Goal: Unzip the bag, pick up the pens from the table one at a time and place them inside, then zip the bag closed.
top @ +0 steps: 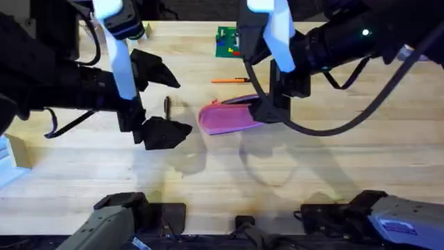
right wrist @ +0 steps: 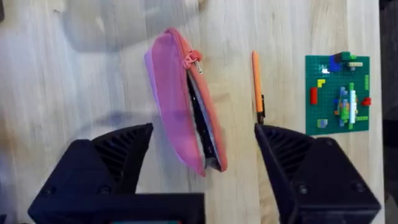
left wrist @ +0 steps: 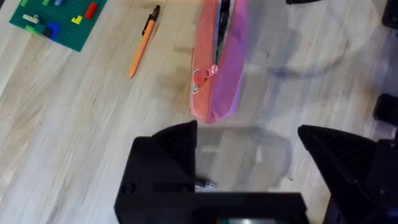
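A pale plank table [top: 229,173] runs under both of my arms. From overhead I see the pink bag [top: 225,118] lying near the middle of the tabletop, a little toward the far edge. An orange pen [top: 231,80] lies on the wood between the bag and the green board [top: 225,42] of small bricks, which sits at the far edge. My left gripper [top: 163,104] hangs to the left of the bag, its black fingers spread wide with a small dark object on the wood between them; I cannot tell what it is. My right gripper [top: 274,104] sits at the bag's right end, though I cannot tell from here how its fingers stand.

In the left wrist view, the fingers [left wrist: 171,155] stand apart and hold nothing. The bag [left wrist: 217,68] lies just beyond them with its zip pull [left wrist: 205,73] at the near end and the zip open along the top. The pen [left wrist: 143,42] and the board [left wrist: 59,22] lie farther off on the table [left wrist: 74,137].

In the right wrist view, my fingers [right wrist: 118,162] are parted wide and empty, straddling the bag's end. The bag [right wrist: 180,118] gapes open, dark inside. The pen [right wrist: 257,84] lies beside it on the table [right wrist: 93,81], apart from it, and the board [right wrist: 337,93] is beyond the pen.
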`<state>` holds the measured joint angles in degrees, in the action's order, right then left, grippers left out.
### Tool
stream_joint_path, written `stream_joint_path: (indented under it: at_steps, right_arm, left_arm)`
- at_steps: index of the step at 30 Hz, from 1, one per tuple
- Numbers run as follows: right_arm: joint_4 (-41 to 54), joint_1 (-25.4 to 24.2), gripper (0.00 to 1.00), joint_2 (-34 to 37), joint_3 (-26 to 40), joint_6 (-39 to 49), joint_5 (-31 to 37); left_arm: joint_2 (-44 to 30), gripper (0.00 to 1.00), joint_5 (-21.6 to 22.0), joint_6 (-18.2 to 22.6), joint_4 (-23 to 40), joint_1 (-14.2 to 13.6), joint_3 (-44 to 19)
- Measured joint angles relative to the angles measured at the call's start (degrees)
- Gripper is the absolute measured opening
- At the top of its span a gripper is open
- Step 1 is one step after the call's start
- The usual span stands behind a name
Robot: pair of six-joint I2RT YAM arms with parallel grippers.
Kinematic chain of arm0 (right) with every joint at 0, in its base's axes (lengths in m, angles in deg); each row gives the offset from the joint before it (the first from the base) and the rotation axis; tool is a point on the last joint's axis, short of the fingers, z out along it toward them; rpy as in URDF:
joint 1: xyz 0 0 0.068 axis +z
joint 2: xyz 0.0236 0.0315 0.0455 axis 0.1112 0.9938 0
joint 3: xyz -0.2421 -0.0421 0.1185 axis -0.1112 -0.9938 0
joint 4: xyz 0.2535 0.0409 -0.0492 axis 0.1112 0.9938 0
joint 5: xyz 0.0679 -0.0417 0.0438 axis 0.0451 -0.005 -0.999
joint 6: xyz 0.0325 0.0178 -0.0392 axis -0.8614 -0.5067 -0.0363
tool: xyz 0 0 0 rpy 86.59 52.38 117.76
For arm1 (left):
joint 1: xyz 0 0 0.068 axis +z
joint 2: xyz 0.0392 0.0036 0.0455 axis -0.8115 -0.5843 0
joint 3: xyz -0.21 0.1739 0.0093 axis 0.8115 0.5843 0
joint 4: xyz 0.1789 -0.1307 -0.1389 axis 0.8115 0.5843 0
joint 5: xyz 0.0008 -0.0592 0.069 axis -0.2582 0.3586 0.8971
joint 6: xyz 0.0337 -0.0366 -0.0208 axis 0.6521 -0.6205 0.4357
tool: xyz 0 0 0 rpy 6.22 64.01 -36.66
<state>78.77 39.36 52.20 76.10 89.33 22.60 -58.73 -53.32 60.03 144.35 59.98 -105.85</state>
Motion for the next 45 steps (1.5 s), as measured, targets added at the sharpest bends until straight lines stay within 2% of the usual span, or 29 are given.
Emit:
stream_joint_path:
  at_steps: [6, 7, 8, 9, 11, 12, 20, 36, 45]
  right_arm:
    - [0.0, 0.0, 0.997, 0.0, 0.0, 0.9, 0.1]
    - [0.0, 0.0, 0.986, 0.0, 0.0, 1.2, 0.0]
    - [-0.1, 0.0, 0.913, 0.0, 0.0, 1.6, 0.1]
    - [0.0, 0.0, 0.501, 0.2, 0.0, 2.4, 0.1]
    - [0.0, 0.0, 0.214, 0.7, 0.0, 2.7, 0.1]
    - [0.1, 0.0, 0.036, 1.7, 0.0, 3.0, 0.1]
    - [0.5, 0.0, 0.031, 4.4, 0.0, 3.1, 0.1]
    - [1.1, 0.0, 0.031, 15.4, 0.0, 5.4, 0.1]
    - [-0.7, 0.0, 0.031, 16.4, 0.0, 5.9, 0.1]
  left_arm:
    - [0.0, 0.994, 0.0, 0.0, 0.0, 0.0, 0.0]
    - [0.0, 0.994, 0.0, 0.0, 0.0, 0.0, 0.0]
    - [0.0, 0.994, 0.0, 0.0, 0.0, 0.0, 0.0]
    - [0.0, 0.994, 0.0, 0.0, 0.0, 0.0, 0.0]
    - [0.0, 0.994, 0.0, 0.0, 0.0, 0.0, 0.0]
    - [0.0, 0.993, 0.0, 0.0, 0.0, 0.0, 0.0]
    - [0.0, 0.993, 0.0, 0.0, 0.0, 0.0, 0.0]
    - [0.0, 0.993, 0.0, 0.0, -0.1, 0.0, 0.0]
    - [0.0, 0.994, 0.0, 0.0, -0.3, 0.0, 0.0]
